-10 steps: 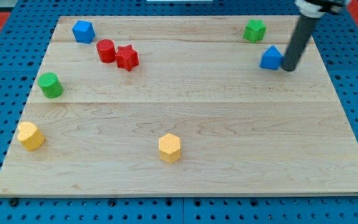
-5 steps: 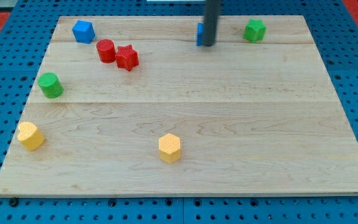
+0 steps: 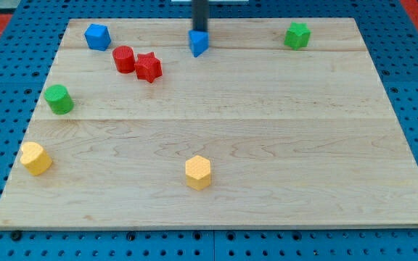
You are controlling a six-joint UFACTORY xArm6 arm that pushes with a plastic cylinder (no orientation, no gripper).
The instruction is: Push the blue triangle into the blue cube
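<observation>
The blue triangle lies near the view's top edge of the wooden board, a little left of centre. The blue cube sits at the top left, well apart from the triangle. My tip stands just above the triangle, at its top edge, and seems to touch it. The rod runs up out of the view.
A red cylinder and a red star lie between the triangle and the cube, slightly lower. A green block is top right. A green cylinder, a yellow block and a yellow hexagon lie lower.
The rod has swept from the view's right to the left along the top. The blue triangle has slid left with it, past the green block, to left of centre.
</observation>
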